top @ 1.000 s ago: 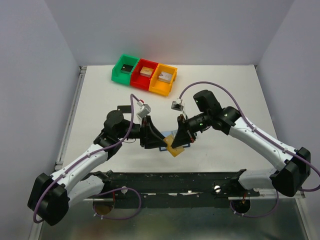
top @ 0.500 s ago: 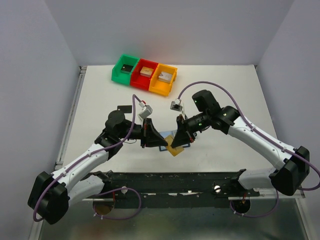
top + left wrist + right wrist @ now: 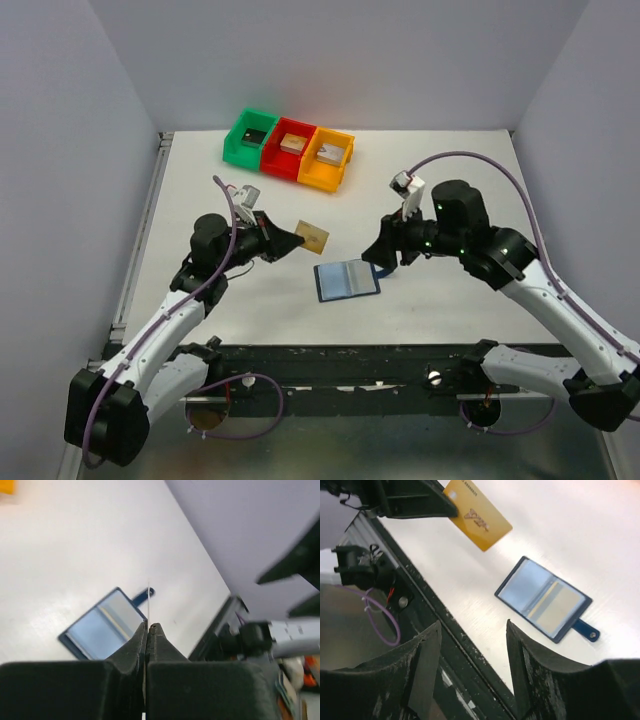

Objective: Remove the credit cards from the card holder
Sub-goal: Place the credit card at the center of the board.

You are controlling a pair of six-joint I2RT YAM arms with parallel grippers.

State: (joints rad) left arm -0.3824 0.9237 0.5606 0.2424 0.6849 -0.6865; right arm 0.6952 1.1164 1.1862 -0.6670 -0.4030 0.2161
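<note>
Now: left gripper pinching one gold card, card holder open on the table

The left gripper [image 3: 296, 238] has its fingers pressed onto one tan-gold credit card [image 3: 312, 237]. The card is gripped at one end and its long axis runs straight out past the fingertips toward the right arm. From the left wrist it shows edge-on, a thin line between the pads. From the right wrist its printed face shows.

The right gripper [image 3: 378, 255] is spread, with nothing between its fingers.

The card holder [image 3: 347, 281] lies flat and open on the table, two sleeve pages up. It is beyond the left fingertips, apart from the held card, and just beside the right gripper's tips. Its long axis runs from one gripper toward the other. Its small strap tab points to the right gripper's side. One page looks pale blue, the other tan-grey; I can't tell what is inside.

The table [image 3: 450, 180] is white, with plain pale walls on three sides and a black rail [image 3: 350, 355] at the near edge.

Counts:
- 1 card visible out
- 1 holder
- 3 bins in a row at the far side, well beyond both grippers: green bin [image 3: 240, 150], red bin [image 3: 280, 163], orange bin [image 3: 318, 180], with one small block in each
</note>
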